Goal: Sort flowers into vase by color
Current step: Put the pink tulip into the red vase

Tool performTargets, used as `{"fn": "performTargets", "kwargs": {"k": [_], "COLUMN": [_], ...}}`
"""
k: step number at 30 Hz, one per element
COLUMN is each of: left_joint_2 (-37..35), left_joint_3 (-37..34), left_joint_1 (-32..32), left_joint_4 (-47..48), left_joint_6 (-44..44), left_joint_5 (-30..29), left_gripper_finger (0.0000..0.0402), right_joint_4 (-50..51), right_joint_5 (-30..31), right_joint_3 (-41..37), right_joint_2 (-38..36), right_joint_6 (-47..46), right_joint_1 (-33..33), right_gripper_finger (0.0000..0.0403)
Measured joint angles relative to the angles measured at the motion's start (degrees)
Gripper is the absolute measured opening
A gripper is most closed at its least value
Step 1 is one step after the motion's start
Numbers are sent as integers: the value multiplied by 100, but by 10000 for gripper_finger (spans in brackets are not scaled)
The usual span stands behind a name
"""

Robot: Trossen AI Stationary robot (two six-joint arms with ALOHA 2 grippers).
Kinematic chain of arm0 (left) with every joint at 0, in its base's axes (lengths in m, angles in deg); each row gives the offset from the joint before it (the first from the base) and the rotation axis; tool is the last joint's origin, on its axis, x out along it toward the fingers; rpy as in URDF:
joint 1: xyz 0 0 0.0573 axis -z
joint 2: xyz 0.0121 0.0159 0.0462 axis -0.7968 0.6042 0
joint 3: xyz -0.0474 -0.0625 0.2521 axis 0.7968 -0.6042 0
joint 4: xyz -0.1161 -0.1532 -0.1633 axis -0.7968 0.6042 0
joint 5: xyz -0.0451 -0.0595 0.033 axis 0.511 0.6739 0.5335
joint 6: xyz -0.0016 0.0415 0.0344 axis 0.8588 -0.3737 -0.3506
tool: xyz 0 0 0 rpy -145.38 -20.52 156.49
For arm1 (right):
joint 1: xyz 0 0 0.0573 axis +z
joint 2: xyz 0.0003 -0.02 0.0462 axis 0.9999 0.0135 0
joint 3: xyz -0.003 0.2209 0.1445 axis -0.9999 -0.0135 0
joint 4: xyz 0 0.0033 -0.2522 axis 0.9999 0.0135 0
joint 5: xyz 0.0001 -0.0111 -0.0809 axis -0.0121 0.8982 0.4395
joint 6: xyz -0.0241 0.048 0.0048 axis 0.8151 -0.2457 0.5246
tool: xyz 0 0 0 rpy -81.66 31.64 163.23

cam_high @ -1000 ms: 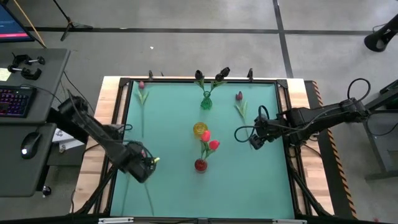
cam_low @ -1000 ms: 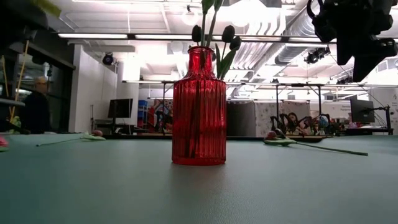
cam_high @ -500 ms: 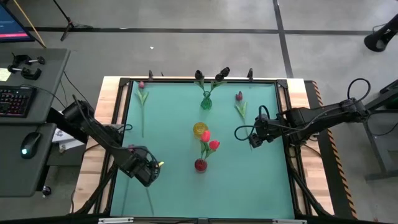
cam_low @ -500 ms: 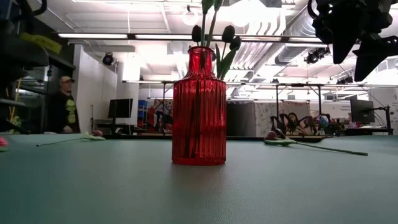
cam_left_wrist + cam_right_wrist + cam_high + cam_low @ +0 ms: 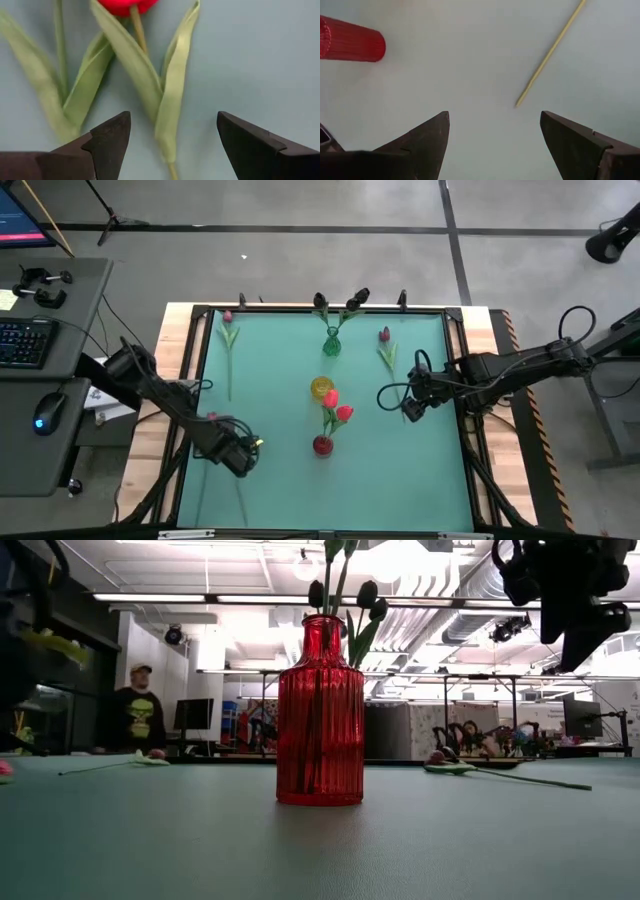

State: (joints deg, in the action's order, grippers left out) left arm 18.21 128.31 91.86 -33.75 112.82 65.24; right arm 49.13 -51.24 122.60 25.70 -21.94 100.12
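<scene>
- Bench [image 5: 270,360]: teal mat in a dark frame with pale wood edging, both dark arms over it.
- Left gripper [image 5: 243,457]: low over the near left part of the bench. In its wrist view the jaws stand apart, clamped on nothing, with a red-headed artificial tulip [image 5: 167,100] lying flat on the mat between and beyond them; its head is cut off at the picture's edge and its green leaves spread to both sides of the thin stem. A second stem with leaves [image 5: 57,65] lies just beside it.
- Right gripper [image 5: 408,404]: over the right half of the bench, held above the mat. Jaws wide apart and empty in its wrist view, where a bare pale stem end [image 5: 547,55] lies on the mat ahead and a red ribbed glass vase [image 5: 351,46] shows off to one side.
- Red ribbed glass vase [image 5: 322,445]: upright near the middle of the bench toward the near edge, holding 2 red tulips [image 5: 336,405]. In the low view it [image 5: 320,720] fills the centre, with green stems inside.
- Yellow glass vase [image 5: 321,387]: just behind the red one, seen from above as a round rim.
- Green glass vase [image 5: 331,342]: near the far edge, holding dark-headed tulips [image 5: 340,302].
- Loose flowers on the mat: 1 dark pink tulip [image 5: 228,330] at the far left, 1 dark pink tulip [image 5: 386,345] at the far right and those under the left gripper, all lying flat and well apart from the vases.
- Person in a dark shirt and cap [image 5: 137,718]: standing in the room beyond the bench, low view.
</scene>
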Motion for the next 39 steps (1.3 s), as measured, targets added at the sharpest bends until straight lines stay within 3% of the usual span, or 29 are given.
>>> {"fn": "performTargets", "kwargs": {"k": [6,10,15,19,25,28,31,33,35,39], "left_joint_2": [289,416,390,294,-305,-781,-1152,-1249,-1250,-1049], "left_joint_3": [27,26,70,118,386,714,1175,1521,1870,2359], "left_joint_1": [-191,-180,-243,-266,-292,-228,-195,-221,-325,-545], "left_joint_4": [-253,-329,-413,-384,103,522,464,110,-640,-2993], "left_joint_6": [1,48,-151,-374,-942,-1517,-2718,-4050,-5713,-9254], "left_joint_5": [66,42,-136,-466,-1820,-3078,-4825,-5650,-6036,-6089], "left_gripper_finger": [254,178,35,17,4,3,2,1,1,1], "right_joint_4": [48,193,311,308,94,-180,-520,-718,-845,-912], "right_joint_5": [-3,-7,-9,-93,-388,-417,-406,-340,-279,-197], "right_joint_3": [0,0,0,0,-2,-2,-2,-2,-2,-2], "right_joint_2": [0,0,0,-2,-5,-20,-51,-56,-76,-113], "right_joint_6": [299,347,347,339,337,339,339,339,339,335], "right_joint_1": [0,0,0,0,2,2,2,2,2,2], "right_gripper_finger": [300,300,300,300,300,300,300,300,300,300]}}
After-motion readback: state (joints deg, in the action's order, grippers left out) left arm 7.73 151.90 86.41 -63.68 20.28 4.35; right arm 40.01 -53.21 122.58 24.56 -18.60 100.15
